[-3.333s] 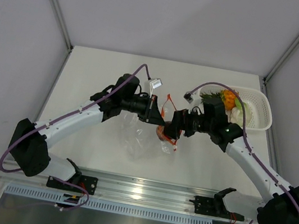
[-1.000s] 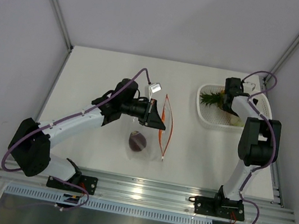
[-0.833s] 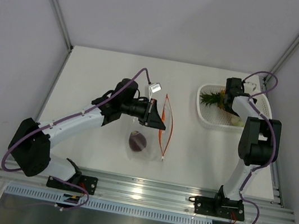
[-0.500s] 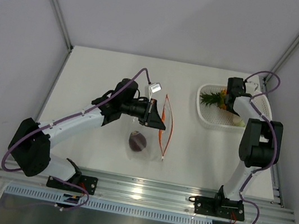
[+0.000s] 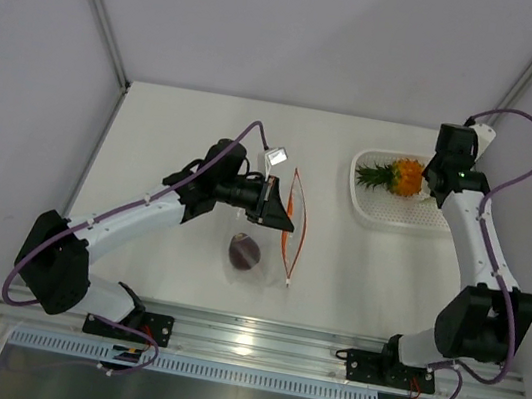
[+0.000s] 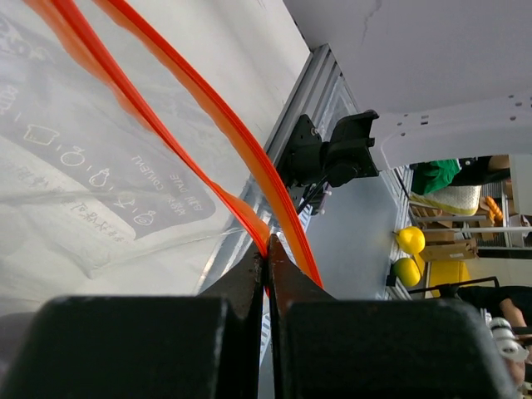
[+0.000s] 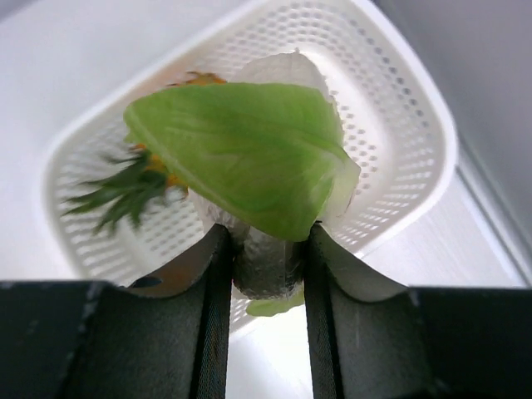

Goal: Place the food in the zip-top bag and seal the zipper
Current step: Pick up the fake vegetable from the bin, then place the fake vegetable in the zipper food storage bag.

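The zip-top bag [image 5: 259, 259] was held up off the table [image 5: 177, 125] by its mouth, out in front of the left arm, and the dark red-purple fruit [image 5: 246, 251] looked to be inside it. It was thin crinkly film, so probably floppy and slippery. The zipper [image 5: 304, 226] seemed the only stiff bit worth grabbing. That strip ran near-to-far in the top view, with the mouth facing right toward the basket [image 5: 370, 214] and its two lips bowed apart.

The left gripper [image 6: 268, 249] was pinched shut on one lip. The right gripper [image 7: 266, 249] hung over the basket, clamped on the pale stub of the white and pale-green vegetable piece [image 7: 241, 150], with the leaf fanning out past the fingertips. The piece looked like light, smooth plastic, likely to twist if squeezed off-centre.

The pineapple [image 5: 398, 175] lay in the basket, crown pointing left.
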